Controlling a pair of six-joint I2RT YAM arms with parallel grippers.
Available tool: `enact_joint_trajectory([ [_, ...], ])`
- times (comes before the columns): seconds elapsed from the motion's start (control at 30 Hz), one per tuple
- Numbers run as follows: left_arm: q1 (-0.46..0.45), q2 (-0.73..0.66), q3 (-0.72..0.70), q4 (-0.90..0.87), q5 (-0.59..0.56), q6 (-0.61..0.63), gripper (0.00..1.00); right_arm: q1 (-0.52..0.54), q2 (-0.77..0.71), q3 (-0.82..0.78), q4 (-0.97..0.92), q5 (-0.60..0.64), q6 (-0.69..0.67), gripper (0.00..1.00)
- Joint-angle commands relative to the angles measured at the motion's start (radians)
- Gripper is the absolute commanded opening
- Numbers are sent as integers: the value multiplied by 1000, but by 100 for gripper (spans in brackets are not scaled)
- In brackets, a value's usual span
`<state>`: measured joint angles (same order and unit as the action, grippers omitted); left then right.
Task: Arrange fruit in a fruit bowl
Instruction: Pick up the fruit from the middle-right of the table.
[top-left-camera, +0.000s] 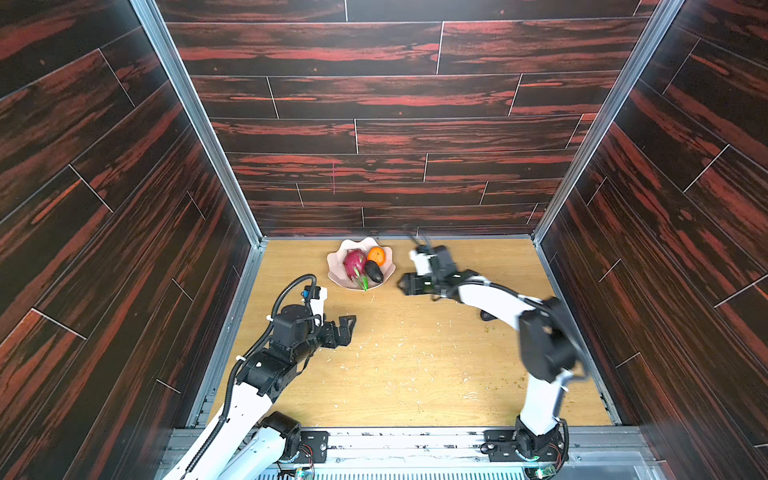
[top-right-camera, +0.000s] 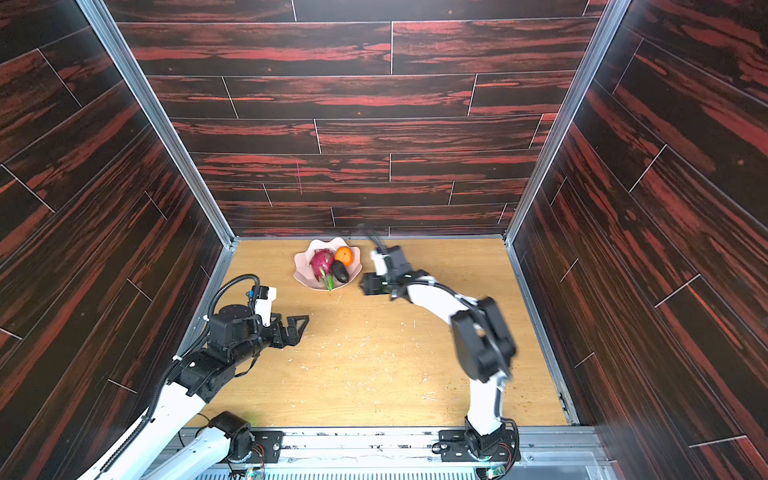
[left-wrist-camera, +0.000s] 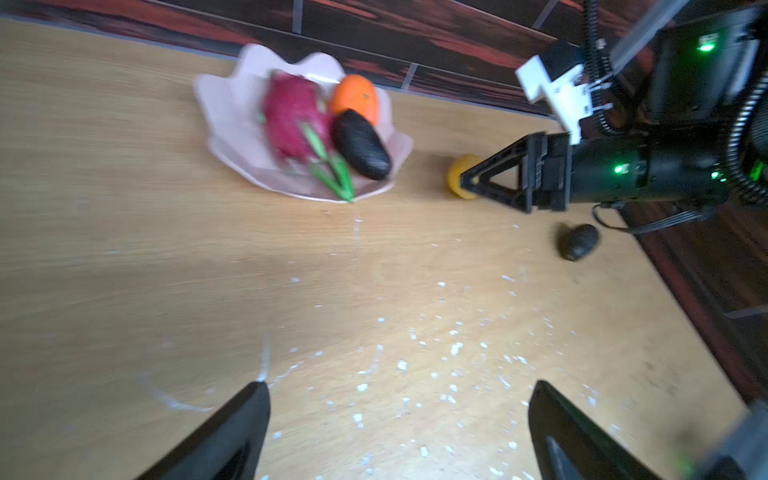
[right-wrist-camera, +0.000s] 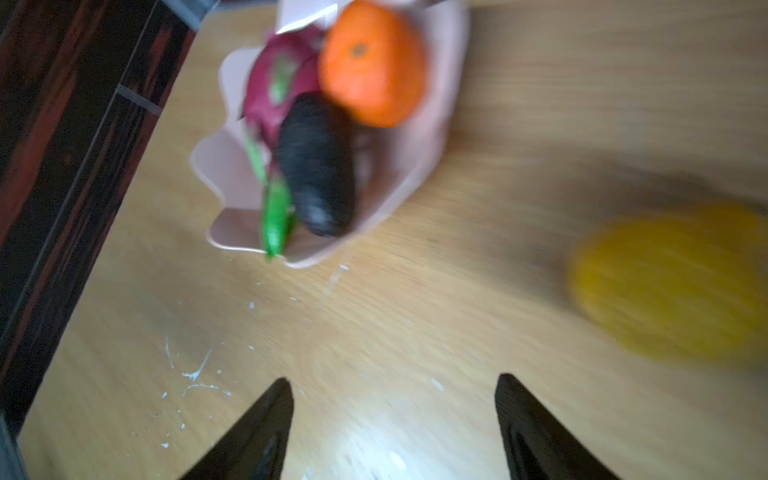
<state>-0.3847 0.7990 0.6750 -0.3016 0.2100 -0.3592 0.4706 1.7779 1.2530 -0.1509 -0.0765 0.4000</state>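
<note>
We are counting five pieces of fruit and one fruit bowl (top-left-camera: 334, 270). The bowl is sitting on the wooden table (top-left-camera: 415, 374), close to the back wall (top-left-camera: 374, 124). Three pieces are lying inside it, all touching: one dragon fruit (top-left-camera: 354, 262), one orange (top-left-camera: 376, 254) and one avocado (top-left-camera: 373, 271). Two pieces are lying out on the table: one lemon (left-wrist-camera: 456, 176) near the bowl, and a second avocado (left-wrist-camera: 578, 242) further off, under the right arm (top-left-camera: 494, 301). In the right wrist view the yellow lump is very blurry, so we are only fairly sure it is the lemon. We are seeing two grippers. The right gripper (right-wrist-camera: 395, 378) is hanging near the bowl, jaws apart, nothing between them. The left gripper (left-wrist-camera: 399, 386) is hanging over bare table, well apart from the bowl, spread wide and holding nothing.
</note>
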Motion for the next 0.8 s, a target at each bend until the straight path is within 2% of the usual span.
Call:
enact_joint_trajectory([
  [0.0,3,87,-13,103,241,-12,100,-141,-231,-180,-49,155,154,80],
  [0.07,-4,140,-4,111,289,-22,100,-198,-321,-253,-128,245,185,81],
  [0.13,-15,166,8,95,287,-19,100,-258,-384,-302,-198,289,224,81],
  [0.37,-41,132,0,85,233,-12,99,-347,-493,-442,-274,329,343,80],
  [0.53,-46,146,5,88,248,-15,99,-349,-462,-428,-312,358,371,80],
  [0.77,-67,123,0,82,224,-10,100,-349,-373,-387,-235,372,372,81],
])
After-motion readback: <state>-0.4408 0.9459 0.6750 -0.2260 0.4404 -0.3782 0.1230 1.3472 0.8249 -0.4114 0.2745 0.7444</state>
